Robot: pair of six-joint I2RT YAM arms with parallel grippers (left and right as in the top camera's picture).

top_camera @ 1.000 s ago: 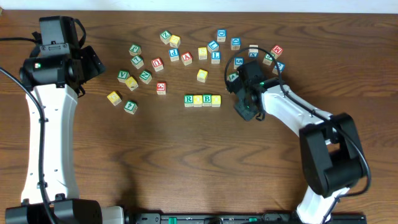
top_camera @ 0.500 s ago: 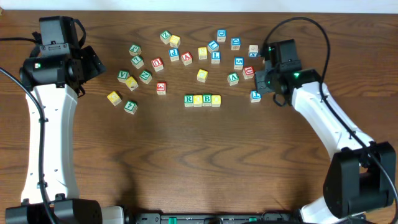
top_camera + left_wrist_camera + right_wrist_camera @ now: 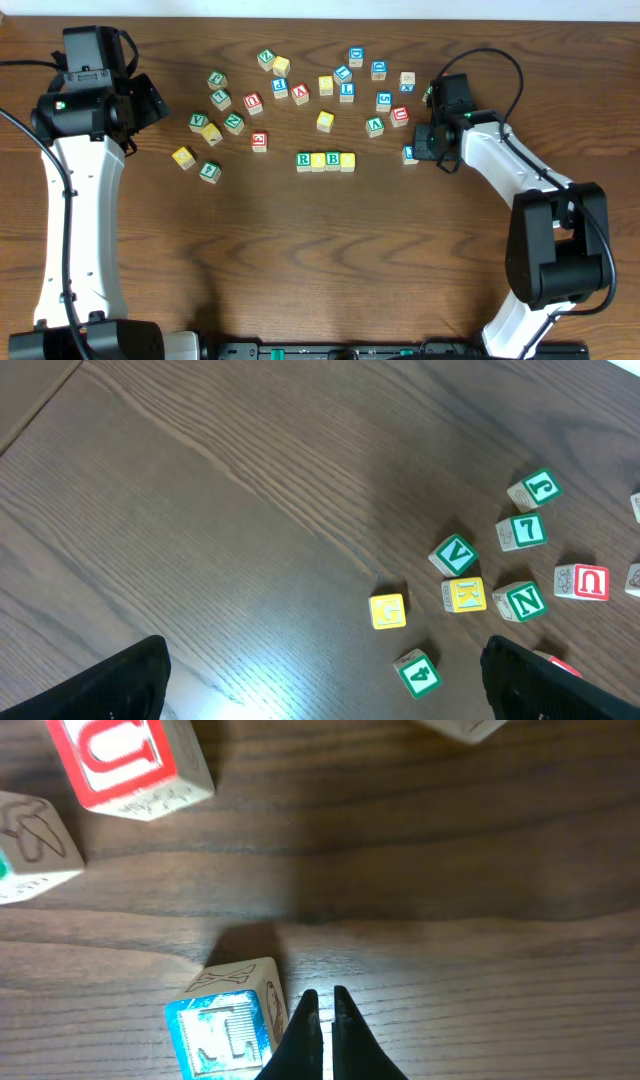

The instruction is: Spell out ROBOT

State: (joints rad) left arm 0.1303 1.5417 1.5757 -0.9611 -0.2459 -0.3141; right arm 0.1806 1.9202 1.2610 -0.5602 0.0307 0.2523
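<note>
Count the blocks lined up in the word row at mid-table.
4, touching side by side: green R leftmost, then first yellow block, green B, and second yellow block rightmost. The yellow blocks' letters are too small to read. None looks hidden.

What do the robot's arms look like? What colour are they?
The left arm and right arm are smooth white tubes with chunky black joints. A thin black cable loops off the right one, where a tiny green light glows. Its fingers are black and pointy.
</note>
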